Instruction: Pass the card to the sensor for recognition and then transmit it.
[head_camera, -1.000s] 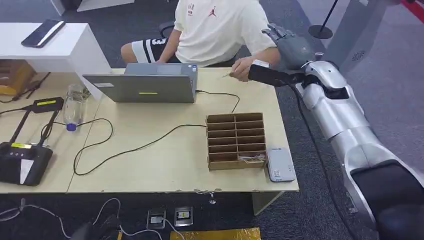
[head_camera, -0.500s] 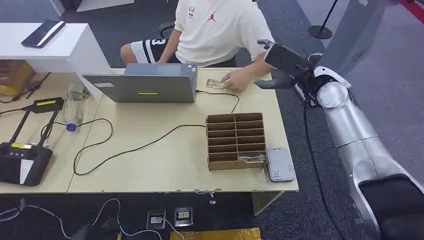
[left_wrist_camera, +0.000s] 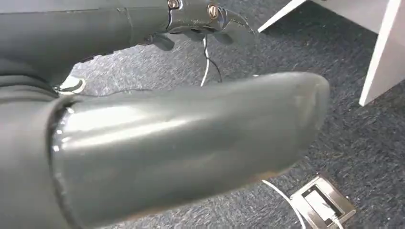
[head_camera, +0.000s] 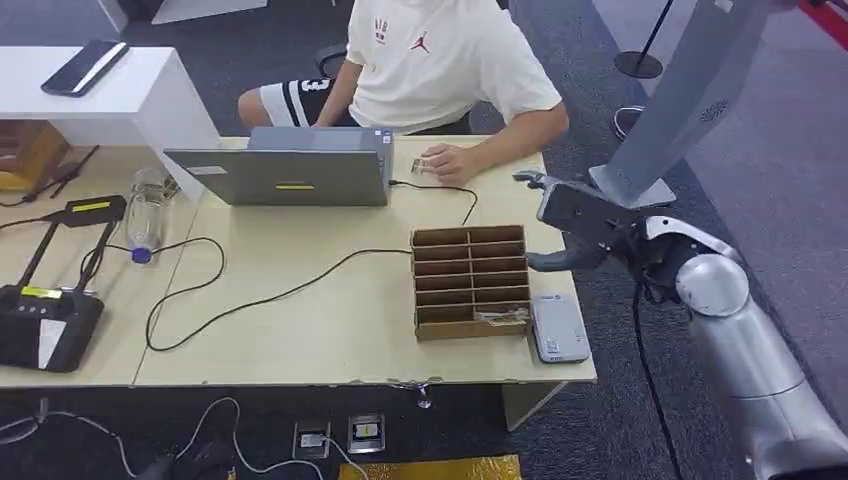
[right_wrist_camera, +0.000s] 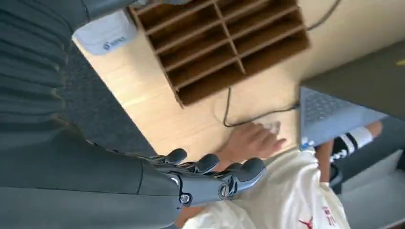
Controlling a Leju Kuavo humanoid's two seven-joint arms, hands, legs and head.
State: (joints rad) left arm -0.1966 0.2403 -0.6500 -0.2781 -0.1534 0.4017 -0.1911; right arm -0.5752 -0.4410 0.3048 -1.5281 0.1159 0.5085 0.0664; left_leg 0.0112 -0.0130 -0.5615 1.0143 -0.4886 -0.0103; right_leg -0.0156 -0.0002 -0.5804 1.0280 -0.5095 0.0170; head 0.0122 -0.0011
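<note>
One card (head_camera: 424, 166) lies on the table (head_camera: 330, 320) near its far edge under a person's hand (head_camera: 452, 160), while the robot's right hand (head_camera: 562, 222) hangs empty with fingers apart off the table's right edge, beside the cardboard organizer (head_camera: 471, 281).

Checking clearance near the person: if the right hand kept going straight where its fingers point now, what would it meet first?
Probably the person's forearm, judging by the right hand in the right wrist view; depth is unclear, so it might pass above.
</note>
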